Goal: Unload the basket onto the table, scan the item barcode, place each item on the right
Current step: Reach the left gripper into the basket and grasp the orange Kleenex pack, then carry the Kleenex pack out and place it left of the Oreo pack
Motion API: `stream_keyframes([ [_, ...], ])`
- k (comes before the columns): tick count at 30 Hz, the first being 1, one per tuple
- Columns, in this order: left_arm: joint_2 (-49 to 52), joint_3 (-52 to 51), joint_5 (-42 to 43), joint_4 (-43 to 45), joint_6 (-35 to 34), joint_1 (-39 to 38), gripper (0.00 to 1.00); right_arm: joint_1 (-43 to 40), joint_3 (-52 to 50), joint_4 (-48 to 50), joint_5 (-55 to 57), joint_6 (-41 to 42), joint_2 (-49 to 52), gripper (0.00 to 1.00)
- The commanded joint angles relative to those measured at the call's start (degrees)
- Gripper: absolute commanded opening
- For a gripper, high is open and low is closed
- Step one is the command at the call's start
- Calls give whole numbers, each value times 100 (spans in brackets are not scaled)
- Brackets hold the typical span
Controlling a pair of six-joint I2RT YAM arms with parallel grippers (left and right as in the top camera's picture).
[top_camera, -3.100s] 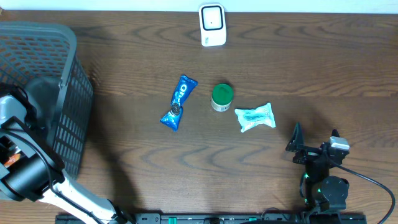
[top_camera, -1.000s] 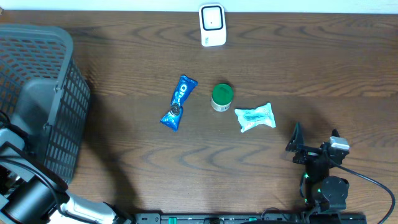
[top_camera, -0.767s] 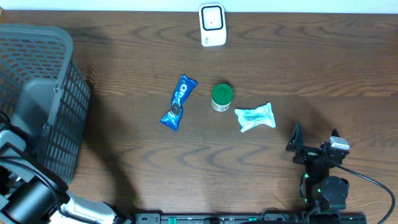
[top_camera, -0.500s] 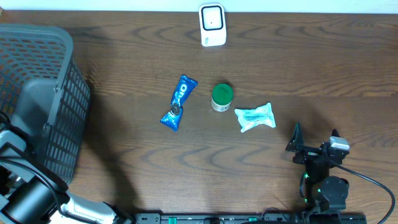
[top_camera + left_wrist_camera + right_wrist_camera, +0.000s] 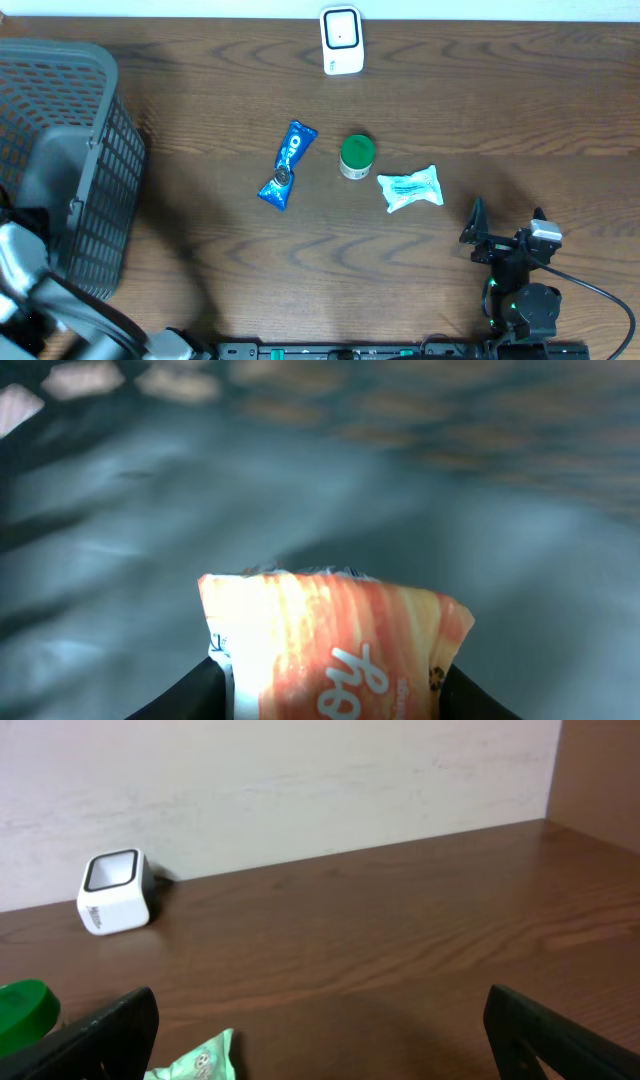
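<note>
Left gripper (image 5: 328, 678) had its fingers (image 5: 195, 690) pinching the packet (image 5: 330, 625), one dark finger against each side edge. The packet stood up between them, top edge out past the tips. Its look: orange and peach diagonal stripes, crimped top seam, white script lettering, a small brown dot low on the right, and a white strip with dark print down the left edge. We could not tell if that print was a barcode. Beyond the fingers was the grey basket (image 5: 100, 150) floor, with blurred mesh further out.

Only the left wrist view showed the packet. Overhead gave just the blurred left arm (image 5: 35, 295) at the basket's near side, with the grip itself hidden.

Right gripper (image 5: 320, 1010) had its fingers spread wide, nothing between them. Its wrist view put the white scanner (image 5: 113, 892) far ahead to the left of the fingers, and the green jar (image 5: 22, 1010) and pouch (image 5: 195, 1063) close by the left finger. The blue wrapper (image 5: 288, 165) showed only overhead, on the table (image 5: 500, 100) to the left of the jar.
</note>
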Motion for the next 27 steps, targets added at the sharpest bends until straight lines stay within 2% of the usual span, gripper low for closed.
stream_keyframes([
  [1,-1421,203,1200,114,59,-199,50,-68,-7,-17,52,-85,-35,99],
  [7,-3200,264,1631,599,-223,-675,55,-68,-7,-17,52,-85,-35,99],
  [10,-3838,262,1788,754,-219,-1419,56,-68,-7,-17,50,-85,-35,99],
  [13,-3926,262,2074,752,85,-2306,56,-68,-7,-17,50,-85,-35,99],
  [17,-3467,249,1908,442,1329,-3941,56,-68,-7,-17,52,-85,-35,99],
  [21,-2498,249,868,-85,2339,-5324,56,-68,-7,-17,52,-85,-35,99],
  [24,-1556,249,-238,-332,2404,-5995,56,-68,-7,-17,50,-85,-35,99],
  [27,-544,249,-793,-343,1862,-6293,56,-68,-7,-17,52,-85,-35,99],
])
